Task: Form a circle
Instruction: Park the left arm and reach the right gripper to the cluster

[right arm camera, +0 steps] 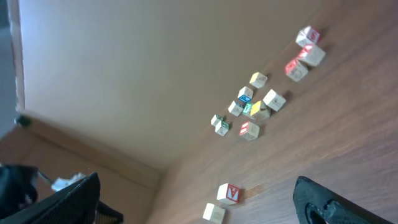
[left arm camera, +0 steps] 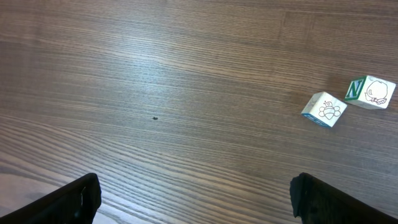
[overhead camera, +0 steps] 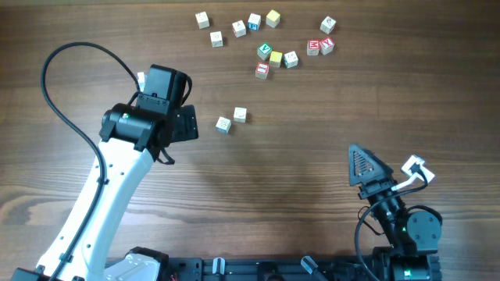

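Small wooden letter cubes (overhead camera: 275,58) lie loose along the far side of the brown wooden table (overhead camera: 312,156), not in a ring. Two pale cubes (overhead camera: 223,124) sit nearer, just right of the left gripper (left arm camera: 196,199), whose fingers are spread wide and empty. Only the left wrist view shows the green N (left arm camera: 355,88) on one cube's side. The right gripper (right arm camera: 196,199) is at the near right, also spread and empty. Its view alone shows a pale surface (right arm camera: 112,62) beyond the table.

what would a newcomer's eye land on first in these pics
Probably the loose scatter of letter cubes along the far side of the table, not yet a ring. Next, the big white left arm stretched in from the near left, its open left gripper near two pale cubes sitting apart mid-table.
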`<control>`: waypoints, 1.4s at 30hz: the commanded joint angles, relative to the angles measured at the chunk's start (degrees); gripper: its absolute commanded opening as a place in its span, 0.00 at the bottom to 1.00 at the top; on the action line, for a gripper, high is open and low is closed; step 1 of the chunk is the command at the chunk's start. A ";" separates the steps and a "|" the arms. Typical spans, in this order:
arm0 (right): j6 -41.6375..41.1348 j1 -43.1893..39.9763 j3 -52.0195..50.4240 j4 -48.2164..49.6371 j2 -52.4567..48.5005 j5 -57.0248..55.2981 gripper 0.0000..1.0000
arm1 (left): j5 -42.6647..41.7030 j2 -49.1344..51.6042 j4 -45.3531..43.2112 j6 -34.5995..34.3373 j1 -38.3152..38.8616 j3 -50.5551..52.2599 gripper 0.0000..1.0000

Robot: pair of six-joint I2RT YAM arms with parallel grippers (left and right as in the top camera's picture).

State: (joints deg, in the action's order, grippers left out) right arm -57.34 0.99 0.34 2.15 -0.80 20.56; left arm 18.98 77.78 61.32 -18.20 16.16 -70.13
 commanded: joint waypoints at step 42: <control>61.55 10.88 92.26 -32.17 -112.08 -1.29 1.00 | -0.50 -0.26 -0.20 -0.72 -0.15 -0.39 1.00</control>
State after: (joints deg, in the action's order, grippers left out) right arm -7.99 10.57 91.39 -30.20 -108.90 17.96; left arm 18.74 77.78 61.28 -18.20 16.16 -70.13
